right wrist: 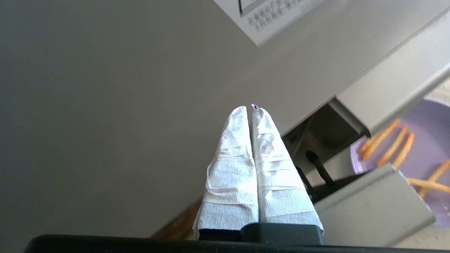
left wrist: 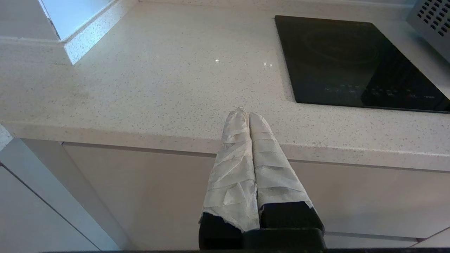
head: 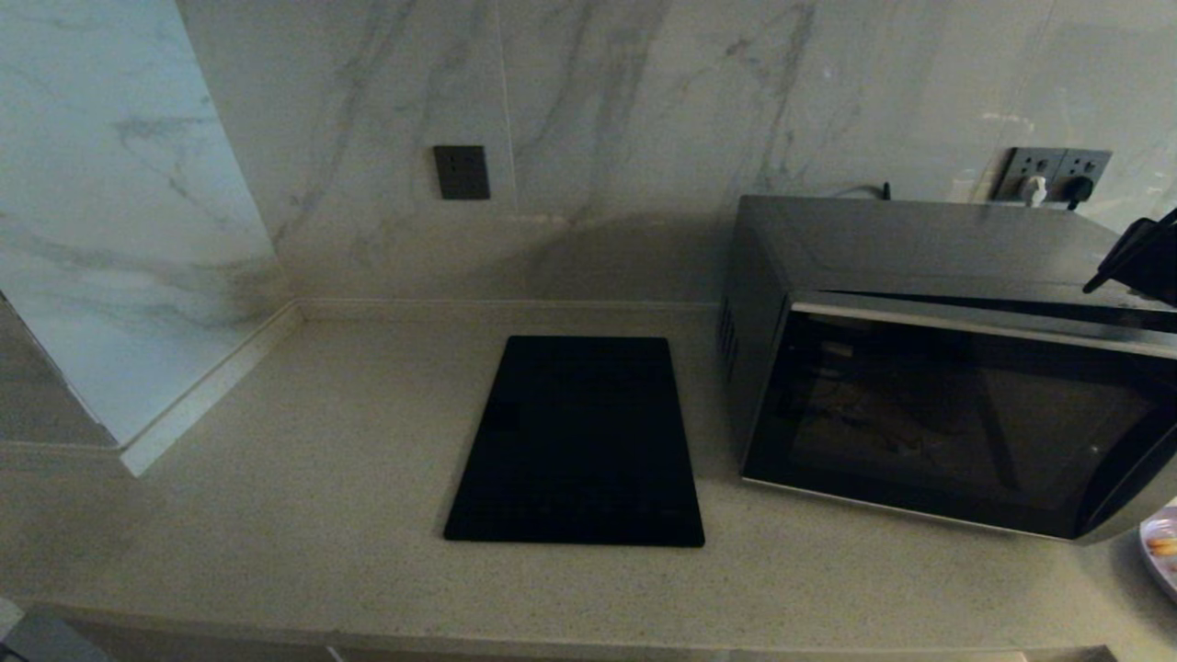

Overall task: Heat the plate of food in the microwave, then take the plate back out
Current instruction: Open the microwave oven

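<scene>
The microwave [head: 919, 248] stands on the right of the counter. Its black glass door [head: 956, 423] is ajar, with a gap that widens toward its right side. The plate of food [head: 1163, 547], a pale lilac plate with orange sticks, lies on the counter at the microwave's right front corner, cut off by the picture's edge. In the right wrist view the plate of food [right wrist: 425, 144] shows past the door gap [right wrist: 316, 147]. My right gripper [right wrist: 250, 109] is shut and empty, over the microwave's grey casing [right wrist: 105, 105] near its right end. My left gripper [left wrist: 246, 113] is shut, empty, at the counter's front edge.
A flat black slab [head: 577, 441] lies on the speckled counter [head: 322, 460] left of the microwave. Marble walls close the back and the left side. Wall sockets [head: 1053, 175] with plugs sit behind the microwave.
</scene>
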Tool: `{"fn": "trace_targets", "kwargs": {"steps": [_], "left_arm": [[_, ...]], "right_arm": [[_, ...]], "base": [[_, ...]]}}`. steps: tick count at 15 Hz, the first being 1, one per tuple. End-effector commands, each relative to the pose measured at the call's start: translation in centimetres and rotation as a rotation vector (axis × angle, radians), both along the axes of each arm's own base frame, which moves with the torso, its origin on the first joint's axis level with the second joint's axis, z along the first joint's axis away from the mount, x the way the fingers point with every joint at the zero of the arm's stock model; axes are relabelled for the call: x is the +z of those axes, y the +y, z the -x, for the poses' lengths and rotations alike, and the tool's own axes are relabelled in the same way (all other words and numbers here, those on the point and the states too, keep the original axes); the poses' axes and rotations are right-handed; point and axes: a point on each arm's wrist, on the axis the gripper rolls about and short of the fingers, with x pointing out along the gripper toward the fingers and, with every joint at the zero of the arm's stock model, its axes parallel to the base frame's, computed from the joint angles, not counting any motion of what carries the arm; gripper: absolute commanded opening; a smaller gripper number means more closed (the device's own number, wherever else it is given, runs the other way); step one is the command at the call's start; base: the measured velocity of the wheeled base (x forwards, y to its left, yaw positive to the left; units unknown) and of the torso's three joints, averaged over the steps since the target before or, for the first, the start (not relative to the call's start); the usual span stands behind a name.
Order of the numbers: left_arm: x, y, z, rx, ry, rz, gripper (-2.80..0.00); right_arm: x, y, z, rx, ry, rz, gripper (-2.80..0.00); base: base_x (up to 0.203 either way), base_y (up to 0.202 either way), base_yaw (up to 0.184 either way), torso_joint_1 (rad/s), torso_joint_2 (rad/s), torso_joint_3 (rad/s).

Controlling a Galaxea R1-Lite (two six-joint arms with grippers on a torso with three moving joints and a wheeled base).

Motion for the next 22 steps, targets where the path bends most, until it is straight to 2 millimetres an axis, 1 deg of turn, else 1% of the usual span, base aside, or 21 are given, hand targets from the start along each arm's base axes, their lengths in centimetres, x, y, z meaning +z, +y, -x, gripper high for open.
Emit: {"fn": "trace_targets", "kwargs": {"steps": [1,5,13,15,20,22], "left_arm": [[0.0,0.0,0.0,0.001,0.001,0.001,-2.8],[0.0,0.0,0.0,0.001,0.0,0.001,-2.8],[0.0,0.0,0.0,0.001,0.001,0.001,-2.8],[0.0,0.0,0.0,0.001,0.0,0.001,-2.8],[0.0,0.0,0.0,0.001,0.001,0.001,-2.8],[0.0,0.0,0.0,0.001,0.001,0.001,-2.8]], "right_arm": [[-0.2,0.1,0.2,-0.004,0.009,-0.003,-2.8],[-0.8,0.0,0.6,-0.01,0.031,-0.01,-2.8],[-0.6,0.0,1.4,-0.063,0.04,-0.011,-2.8],[-0.5,0.1,2.0,-0.064,0.047,-0.013,-2.8],[-1.2,0.4,3.1,-0.064,0.081,-0.021,-2.8],[-0.8,0.6,3.7,-0.062,0.069,-0.019,-2.8]], "base": [[0.0,0.0,0.0,0.0,0.0,0.0],[0.0,0.0,0.0,0.0,0.0,0.0],[0.0,0.0,0.0,0.0,0.0,0.0],[0.0,0.0,0.0,0.0,0.0,0.0],[0.0,0.0,0.0,0.0,0.0,0.0],[0.0,0.0,0.0,0.0,0.0,0.0]]}}
